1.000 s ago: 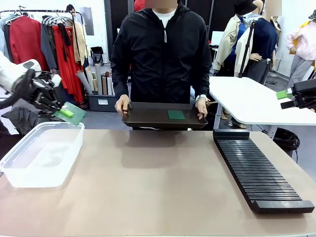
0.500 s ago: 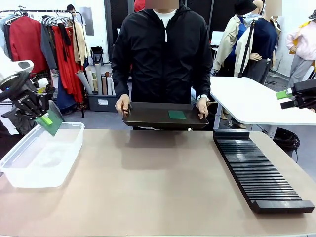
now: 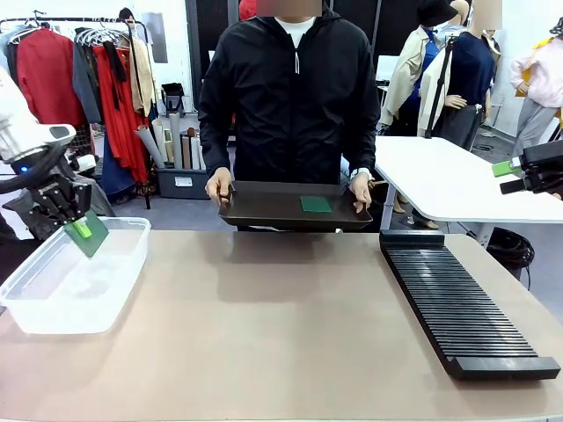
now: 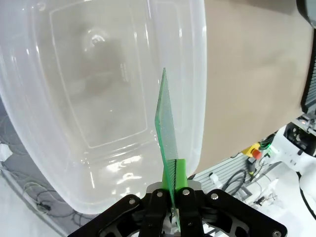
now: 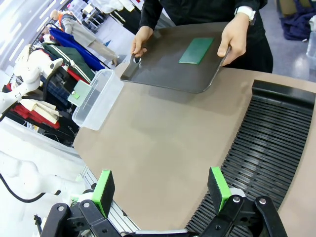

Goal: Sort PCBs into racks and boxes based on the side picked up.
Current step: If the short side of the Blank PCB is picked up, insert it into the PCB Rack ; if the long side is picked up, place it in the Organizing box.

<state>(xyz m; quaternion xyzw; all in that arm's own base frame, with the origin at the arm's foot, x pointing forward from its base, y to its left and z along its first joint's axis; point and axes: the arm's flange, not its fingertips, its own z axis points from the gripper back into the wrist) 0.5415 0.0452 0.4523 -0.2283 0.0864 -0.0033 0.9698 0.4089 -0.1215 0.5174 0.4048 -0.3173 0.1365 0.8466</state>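
Observation:
My left gripper (image 3: 81, 228) is shut on a green PCB (image 3: 90, 236) and holds it tilted over the far end of the clear plastic box (image 3: 62, 294). In the left wrist view the PCB (image 4: 167, 128) stands edge-on between the shut fingers (image 4: 180, 170) above the box (image 4: 98, 74). A second PCB (image 3: 315, 204) lies on a dark tray (image 3: 264, 211) held by the person. My right gripper (image 5: 161, 190) is open above the black slotted rack (image 5: 269, 143), and its green tip (image 3: 503, 168) is at the right edge.
The rack (image 3: 457, 308) runs along the table's right side. The person's hands (image 3: 217, 187) grip both ends of the tray at the far edge. A white table (image 3: 440, 180) stands behind on the right. The tan tabletop's middle is bare.
My left gripper has carried the PCB left and down, from beside the box's far corner to over the box, and turned it more upright. The right arm and tray stayed still.

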